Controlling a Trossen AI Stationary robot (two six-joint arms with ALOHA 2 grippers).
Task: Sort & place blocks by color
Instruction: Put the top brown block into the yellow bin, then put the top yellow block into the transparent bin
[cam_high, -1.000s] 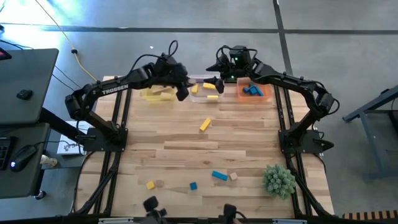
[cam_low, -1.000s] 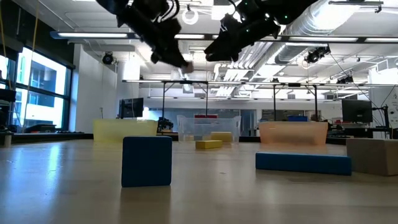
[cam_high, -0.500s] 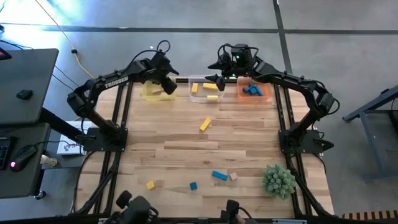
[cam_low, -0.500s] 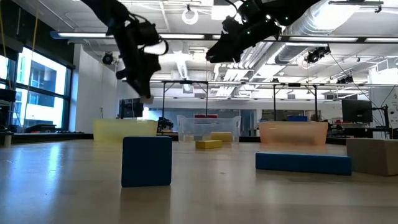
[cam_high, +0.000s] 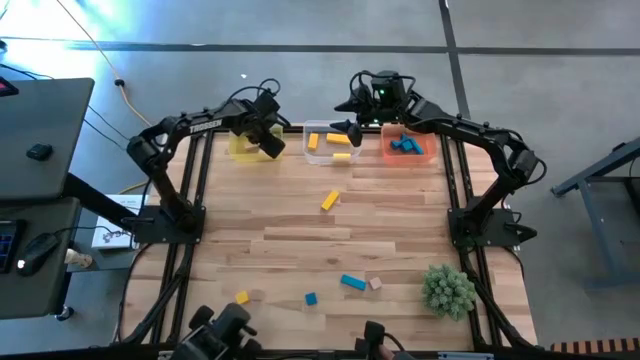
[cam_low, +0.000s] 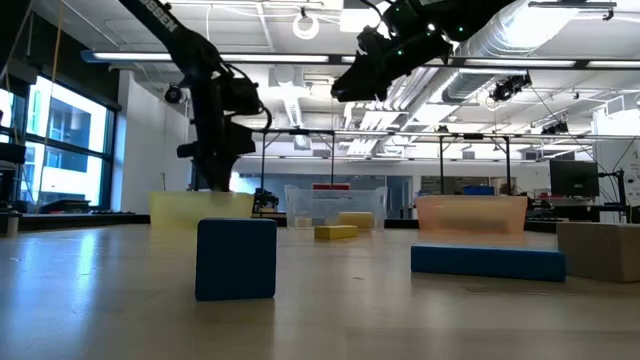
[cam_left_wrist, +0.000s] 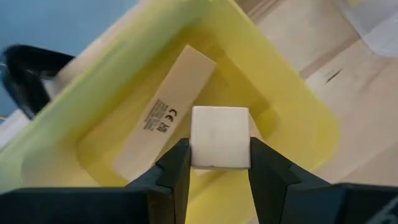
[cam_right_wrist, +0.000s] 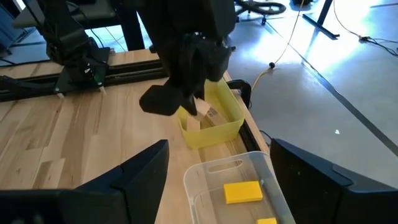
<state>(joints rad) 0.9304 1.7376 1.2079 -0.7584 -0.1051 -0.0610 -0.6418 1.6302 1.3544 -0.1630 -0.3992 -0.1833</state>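
Tan wood fills the gap between the left gripper's (cam_left_wrist: 214, 177) two dark fingers: a small plain cube (cam_left_wrist: 219, 137) is clamped there, pads pressed against its two opposite sides. Directly beyond the cube lies the translucent yellow plastic tub (cam_left_wrist: 298, 121), and on its floor rests a longer tan wooden bar (cam_left_wrist: 163, 121) with a printed label. From above, the left gripper (cam_high: 268, 140) hangs over that yellow tub (cam_high: 240, 150) at the far left of the table's back edge.

The step in hand, as I judge it, is the delivery of a tan block to the yellow tub; the cube is over the opening but not yet let go. The next move calls for the fingers to part so the cube drops in beside the bar, perhaps after a small descent so it does not bounce off the rim.

Further out, the right gripper (cam_right_wrist: 214, 186) waits with its fingers spread wide and empty, held high above the clear plastic tub (cam_high: 330, 146) in the middle of the back row, which holds yellow blocks (cam_high: 313, 141). The orange translucent tub (cam_high: 408, 152) beside it holds blue blocks (cam_high: 403, 146).

Loose on the wooden table (cam_high: 250, 215) are a yellow bar (cam_high: 329, 201) near the middle and, along the near edge, a small yellow block (cam_high: 241, 297), a small blue cube (cam_high: 311, 298), a blue bar (cam_high: 352, 282) and a tan cube (cam_high: 375, 284), with a green spiky ball (cam_high: 447, 289) off to the right
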